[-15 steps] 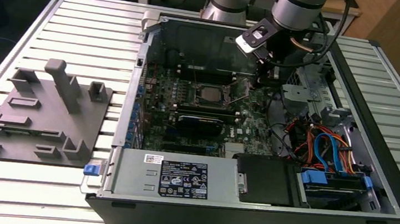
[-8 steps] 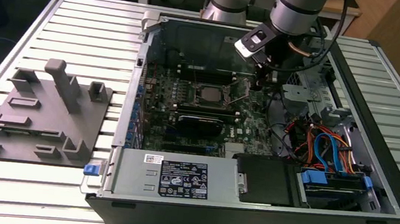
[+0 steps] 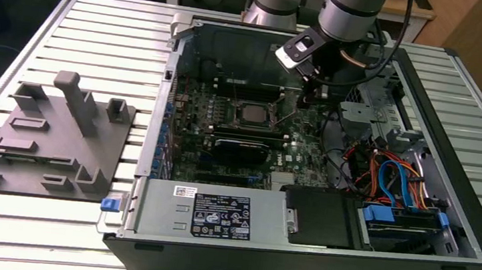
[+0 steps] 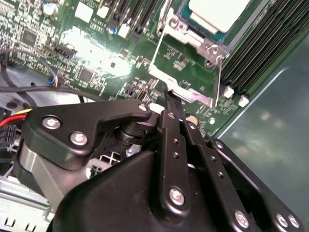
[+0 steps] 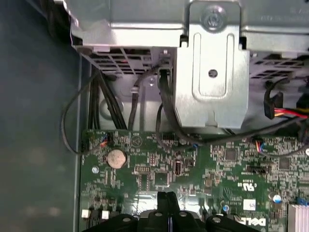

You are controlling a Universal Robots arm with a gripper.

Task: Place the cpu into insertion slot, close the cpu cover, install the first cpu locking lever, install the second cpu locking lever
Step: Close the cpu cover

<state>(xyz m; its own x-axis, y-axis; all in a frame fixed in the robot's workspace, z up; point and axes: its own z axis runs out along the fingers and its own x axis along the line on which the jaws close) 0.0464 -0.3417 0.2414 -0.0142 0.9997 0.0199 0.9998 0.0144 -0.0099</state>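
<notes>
Silvery-topped chip (image 3: 255, 115) sits flat in the socket (image 4: 176, 26) on the green board (image 5: 217, 164), inside the open computer case (image 3: 455, 141) lying on the slatted metal desk (image 3: 100, 19); in the second wrist view the cover plate (image 4: 188, 92) looks lifted off the chip, green board showing through its window; thin wire lever (image 4: 220, 72) runs along one side of it. Pincer (image 4: 170, 99) black, fingers pressed together, nothing between them; tip hangs over the board just beside the cover plate's outer edge, on the exterior view's right of the socket; contact with the plate: cannot tell. First wrist view: coin battery (image 5: 116, 158) and black cables (image 5: 164, 111) near the tip. Grey moulded tray (image 3: 53, 135) on the desk, well apart, exterior view's left of the case.
</notes>
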